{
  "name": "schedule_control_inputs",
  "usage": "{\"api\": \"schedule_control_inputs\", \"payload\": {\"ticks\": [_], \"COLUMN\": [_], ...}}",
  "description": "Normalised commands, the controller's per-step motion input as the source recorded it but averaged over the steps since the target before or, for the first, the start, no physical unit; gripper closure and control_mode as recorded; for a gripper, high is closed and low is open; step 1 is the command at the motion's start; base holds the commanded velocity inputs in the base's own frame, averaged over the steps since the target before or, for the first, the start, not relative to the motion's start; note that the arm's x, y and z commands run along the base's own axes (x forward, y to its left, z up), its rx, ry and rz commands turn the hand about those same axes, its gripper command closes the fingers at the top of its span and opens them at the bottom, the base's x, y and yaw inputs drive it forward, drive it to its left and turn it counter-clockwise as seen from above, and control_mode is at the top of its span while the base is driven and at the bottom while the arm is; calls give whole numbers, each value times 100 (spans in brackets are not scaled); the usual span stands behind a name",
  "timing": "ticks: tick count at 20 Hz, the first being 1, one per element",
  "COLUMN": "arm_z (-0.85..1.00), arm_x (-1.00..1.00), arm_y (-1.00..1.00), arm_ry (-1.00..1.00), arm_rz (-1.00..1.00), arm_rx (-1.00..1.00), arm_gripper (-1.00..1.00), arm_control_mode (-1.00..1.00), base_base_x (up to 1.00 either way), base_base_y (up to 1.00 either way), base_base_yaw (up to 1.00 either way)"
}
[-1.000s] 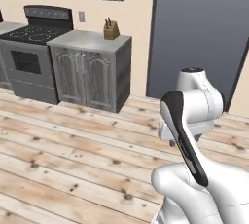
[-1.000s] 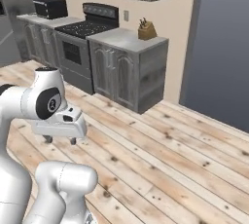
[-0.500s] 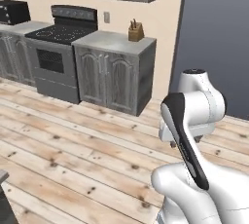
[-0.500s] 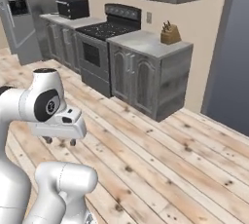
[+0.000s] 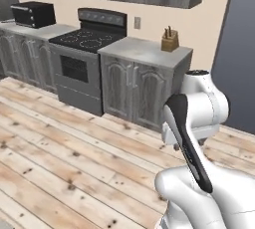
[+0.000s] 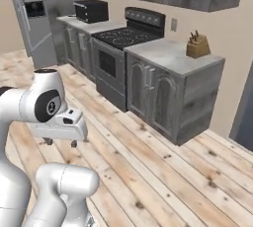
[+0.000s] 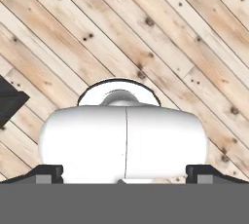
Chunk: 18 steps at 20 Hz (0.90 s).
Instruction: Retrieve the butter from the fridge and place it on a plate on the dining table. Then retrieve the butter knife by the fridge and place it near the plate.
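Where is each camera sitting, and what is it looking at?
Left base view: behind the arm on its left, facing the stove and cabinet; the white arm rises at lower right.
Right base view: behind the arm on its right, facing the same stove, with the fridge at far left; the arm rises at lower left.
Hand view: on the hand, looking down at the wooden floor.
Both base views share the knife block and microwave.
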Motion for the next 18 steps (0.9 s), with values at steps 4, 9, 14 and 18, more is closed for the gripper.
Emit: {"api": "schedule_control_inputs", "payload": {"ticks": [4, 9, 14, 18], "arm_z": [0, 0, 0, 0], "arm_x": [0, 0, 0, 0], "arm_y": [0, 0, 0, 0], "arm_ry": [0, 0, 0, 0], "arm_rz": [0, 0, 0, 0], "arm_rx": [0, 0, 0, 0], "arm_gripper": [-100, -100, -100, -100], "arm_control_mode": [100, 100, 100, 100], "base_base_x": [82, 72, 77, 100], "base_base_y": [0, -22, -18, 0], "base_base_yaw": [34, 41, 34, 25]}}
